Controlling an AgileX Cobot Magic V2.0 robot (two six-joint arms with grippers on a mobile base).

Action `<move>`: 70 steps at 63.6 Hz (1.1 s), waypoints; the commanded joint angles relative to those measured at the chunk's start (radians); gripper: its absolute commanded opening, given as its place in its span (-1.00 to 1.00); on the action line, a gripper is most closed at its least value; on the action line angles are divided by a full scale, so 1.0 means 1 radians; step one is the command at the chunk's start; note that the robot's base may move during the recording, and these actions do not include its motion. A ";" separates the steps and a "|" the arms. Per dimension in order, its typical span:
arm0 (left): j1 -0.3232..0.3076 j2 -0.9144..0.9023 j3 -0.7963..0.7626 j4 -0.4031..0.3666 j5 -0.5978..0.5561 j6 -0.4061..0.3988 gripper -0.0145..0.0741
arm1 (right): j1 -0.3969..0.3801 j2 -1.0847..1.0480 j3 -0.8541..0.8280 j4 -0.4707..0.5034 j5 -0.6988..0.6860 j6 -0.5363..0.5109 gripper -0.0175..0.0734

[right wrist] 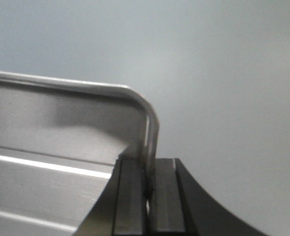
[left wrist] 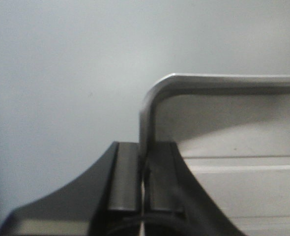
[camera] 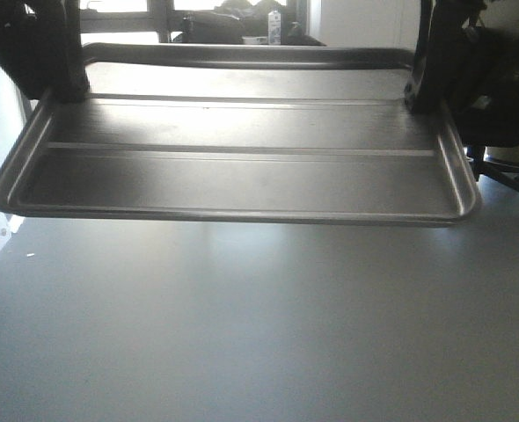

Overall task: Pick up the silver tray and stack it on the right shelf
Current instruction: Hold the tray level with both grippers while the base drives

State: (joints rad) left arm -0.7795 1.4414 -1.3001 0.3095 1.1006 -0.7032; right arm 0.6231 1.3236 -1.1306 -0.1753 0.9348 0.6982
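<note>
The shiny, shallow rectangular silver tray (camera: 242, 171) of metal, with rounded corners, a raised rim and two long ridges running across its floor, is held up between both arms. It spans nearly the whole width of the front view, one long side toward the camera and its floor in plain sight. The black left gripper (left wrist: 144, 157) is closed down to a narrow slit on the rim of the tray's left short side, just short of a rounded corner. One of its flat fingers (left wrist: 125, 177) lies against the outside of the rim and the other inside, over the tray floor. The black right gripper (right wrist: 147, 169) does the same on the opposite short side, its two fingers (right wrist: 164, 196) pinched on the thin upright rim with the corner curving away just beyond them. In the front view both grippers reach down onto the tray's farther half, one at each end, while the nearer long rim hangs free. Below the tray lies a plain smooth grey surface (camera: 259, 334), and the tray appears to be clear of it, not resting on it. Behind the tray's right end stands a dark office chair on castors (camera: 506, 171), and a small white carton (camera: 274, 26) shows far back above the rear rim
</note>
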 commanded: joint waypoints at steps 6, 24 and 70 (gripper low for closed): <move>-0.004 -0.020 -0.030 0.039 -0.004 -0.004 -0.88 | -0.004 -0.033 -0.039 -0.034 -0.033 -0.014 -0.49; -0.004 -0.006 -0.030 0.036 -0.006 -0.004 -0.88 | -0.004 -0.033 -0.039 -0.034 -0.033 -0.014 -0.49; -0.004 -0.006 -0.030 0.036 -0.006 -0.004 -0.88 | -0.004 -0.033 -0.039 -0.034 -0.033 -0.014 -0.49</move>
State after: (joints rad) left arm -0.7795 1.4665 -1.3001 0.3095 1.0945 -0.7089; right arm 0.6231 1.3236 -1.1306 -0.1753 0.9420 0.6982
